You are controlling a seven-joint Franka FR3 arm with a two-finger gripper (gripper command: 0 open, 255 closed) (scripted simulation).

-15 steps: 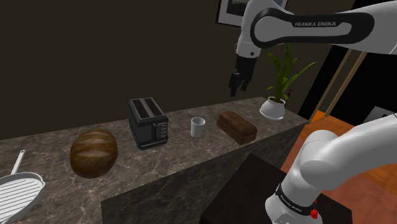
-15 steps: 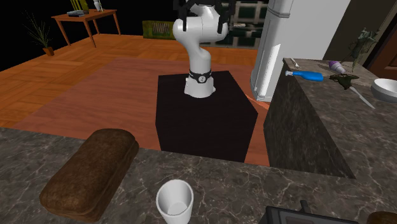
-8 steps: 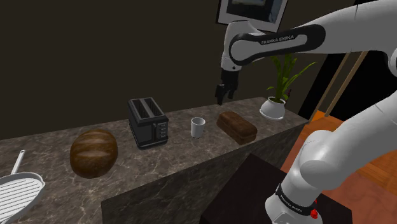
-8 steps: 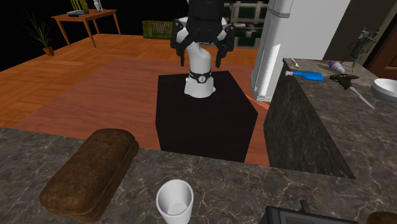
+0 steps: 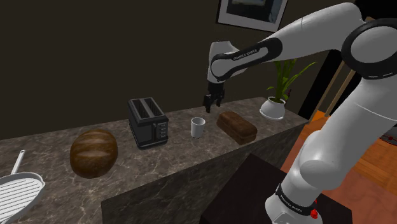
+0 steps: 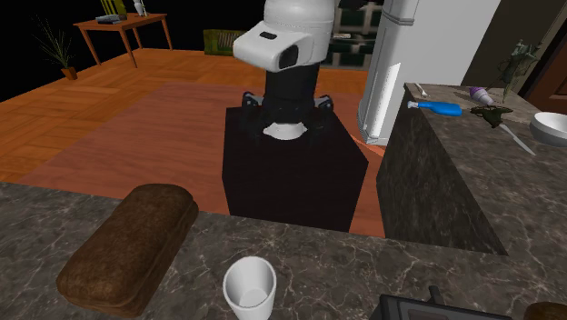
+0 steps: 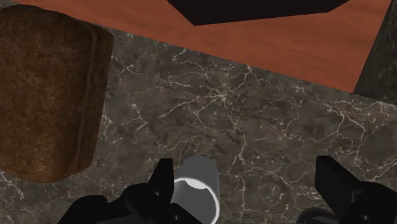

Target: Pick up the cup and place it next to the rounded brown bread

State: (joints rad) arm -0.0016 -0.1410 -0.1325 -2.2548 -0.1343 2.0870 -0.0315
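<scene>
A white cup stands upright on the dark marble counter, between a black toaster and a long brown loaf. The rounded brown bread lies beyond the toaster, toward the shoulder view's left. My gripper hangs open above and slightly right of the cup, touching nothing. In the wrist view the cup sits just inside one finger of the open gripper, with the long loaf off to the side. The second exterior view has the cup close by and the gripper behind it.
A potted plant stands at the counter's right end and a ridged white pan at its left end. The black stand sits on the wooden floor behind the counter. A side counter carries small utensils and a bowl.
The arm has swung down and toward the shoulder view's left, bringing the gripper from high over the loaf to just above the cup. Its fingers have stayed open.
</scene>
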